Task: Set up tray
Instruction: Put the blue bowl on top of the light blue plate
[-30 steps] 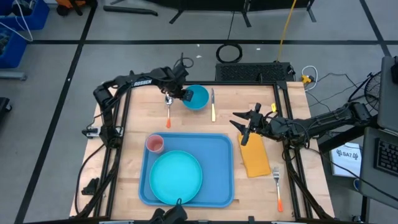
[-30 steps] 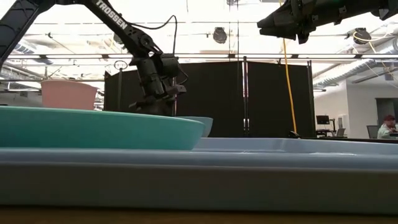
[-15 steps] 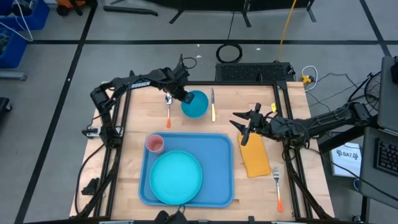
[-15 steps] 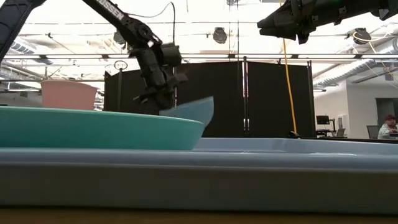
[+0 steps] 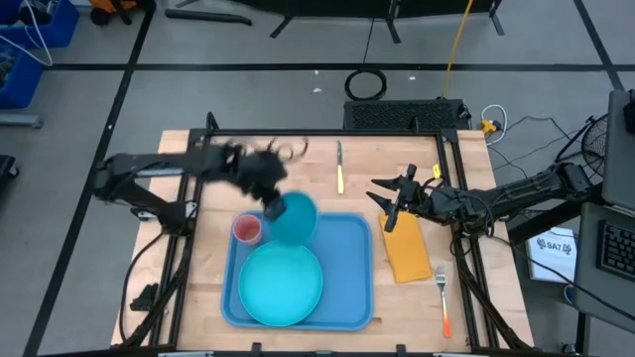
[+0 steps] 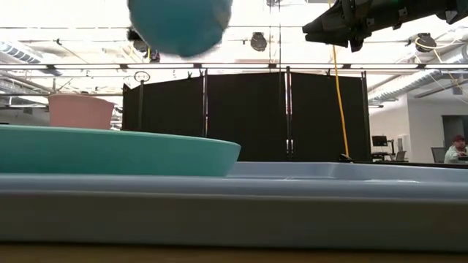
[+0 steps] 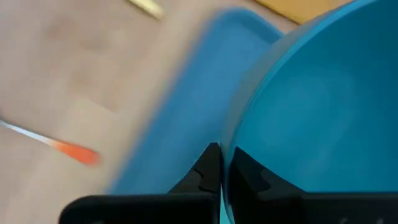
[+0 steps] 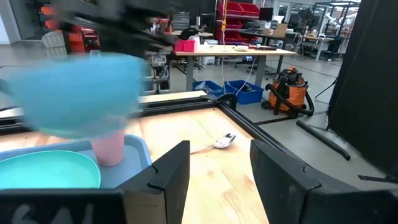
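Tableware and clutter on and around the table, high view.
Teal plate [image 5: 281,283] lower centre, pink cup [image 5: 247,230] just beside its upper left; blue bowl [image 5: 291,218], blurred, right of the cup, and off the surface at the top of the low view. Yellow-handled knife [image 5: 339,169] upper centre on bare table [image 5: 308,183]. Yellow napkin [image 5: 407,253] right of centre, orange-handled fork [image 5: 443,295] below it at lower right. Spoon [image 8: 221,142] on the wood in the right wrist view. Off the table: black mat [image 5: 402,114] and cable coil [image 5: 365,84] top centre, yellow cord [image 5: 456,40], blue bin [image 5: 40,25] upper left. Black screens [image 6: 278,113] and a person [image 6: 457,148] at far right, low view.
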Motion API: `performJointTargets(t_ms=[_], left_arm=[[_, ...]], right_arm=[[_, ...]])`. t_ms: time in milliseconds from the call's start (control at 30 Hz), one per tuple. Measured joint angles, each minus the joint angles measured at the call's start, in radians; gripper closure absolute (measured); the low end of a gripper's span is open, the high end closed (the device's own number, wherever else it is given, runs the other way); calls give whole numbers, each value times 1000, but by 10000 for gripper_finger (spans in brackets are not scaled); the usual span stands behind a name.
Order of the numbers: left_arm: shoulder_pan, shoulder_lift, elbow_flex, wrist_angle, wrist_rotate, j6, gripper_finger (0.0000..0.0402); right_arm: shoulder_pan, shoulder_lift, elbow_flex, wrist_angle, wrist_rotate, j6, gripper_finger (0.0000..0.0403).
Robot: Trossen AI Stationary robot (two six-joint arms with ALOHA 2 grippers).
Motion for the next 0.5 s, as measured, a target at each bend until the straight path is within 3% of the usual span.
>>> performJointTargets(t_ms=[233, 500], left_arm=[[-356, 4, 1, -111, -106, -306, 393], [-497, 162, 1, -130, -137, -536, 393]], right_arm=[[0, 0, 0, 0, 0, 11, 245], [2, 0, 0, 1, 0, 29, 245]])
